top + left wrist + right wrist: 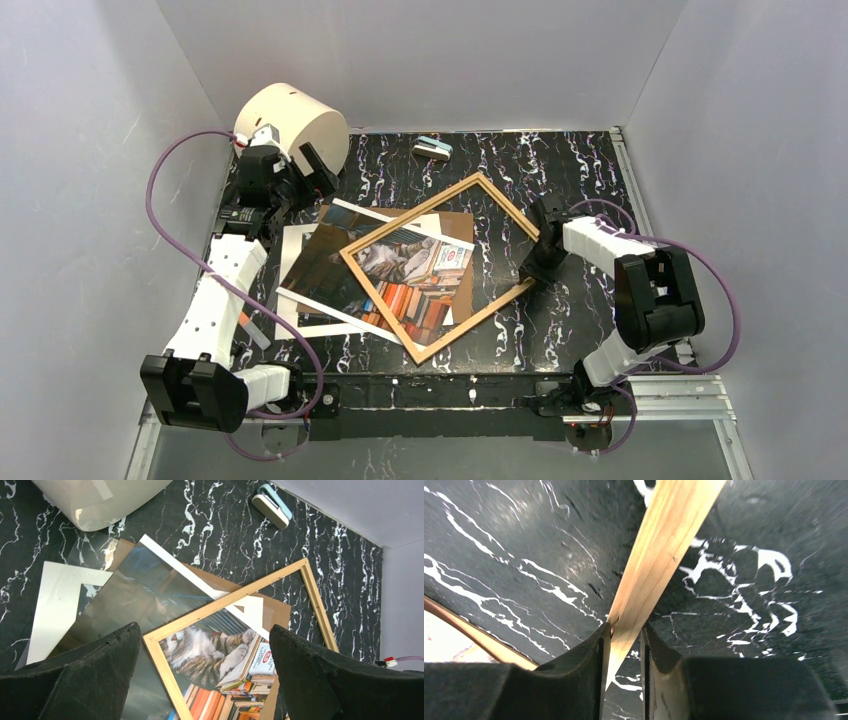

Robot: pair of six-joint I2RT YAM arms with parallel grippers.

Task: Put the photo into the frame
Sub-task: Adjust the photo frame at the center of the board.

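The frame (408, 216), thin light wood, lies turned like a diamond in the middle of the black marbled table (560, 170). The photo (412, 278), a cat on stacked books, lies under it and shows through the opening. Its dark left part and white border stick out past the frame's left edge. My right gripper (537, 262) is shut on the frame's right edge, and the wood strip (664, 545) runs between its fingers (596, 655). My left gripper (303, 176) is open and empty, above the table's far left. Its view looks down on the frame (220, 602) and the photo (210, 650).
A white mat sheet (296, 250) and a brown backing board (458, 224) lie under the photo. A cream cylinder (300, 122) stands at the far left, close to my left gripper. A small teal-and-white device (433, 148) lies at the back. Grey walls enclose the table.
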